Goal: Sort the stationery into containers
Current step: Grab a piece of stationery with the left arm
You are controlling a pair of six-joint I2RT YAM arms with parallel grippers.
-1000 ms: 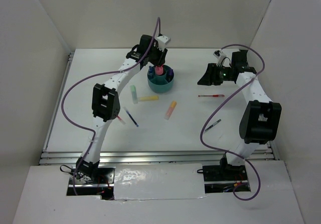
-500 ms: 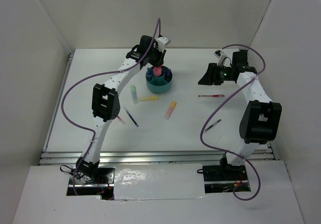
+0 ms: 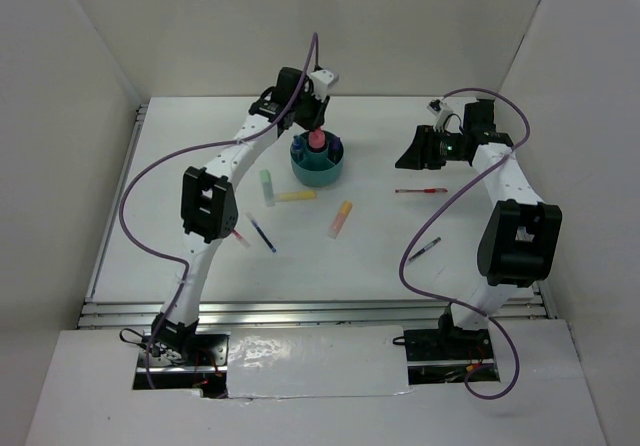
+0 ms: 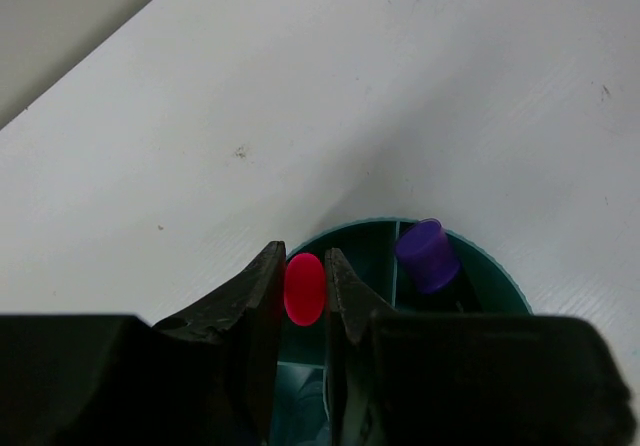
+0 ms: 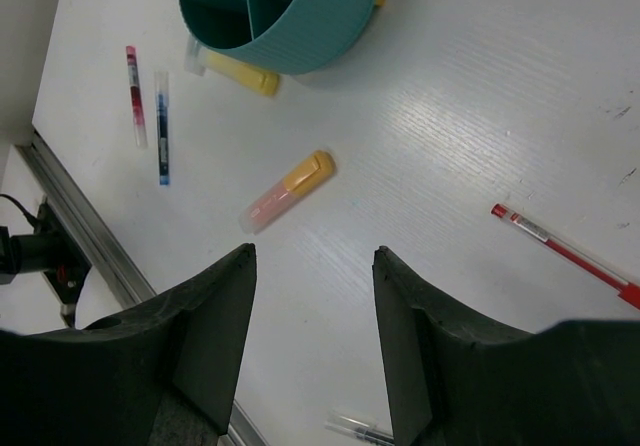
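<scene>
One pink marker [image 4: 304, 288] pinched — three markers [image 3: 340, 218] loose.

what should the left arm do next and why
Probably open the left gripper. Its fingers clamp the pink marker upright, right over a compartment of the organizer, so letting go should drop it in.

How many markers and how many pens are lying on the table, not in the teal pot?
Markers: 3 (green marker, yellow marker, orange marker)
Pens: 4 (blue pen, red pen, black pen, second red pen beside the blue one)
Total: 7
</scene>
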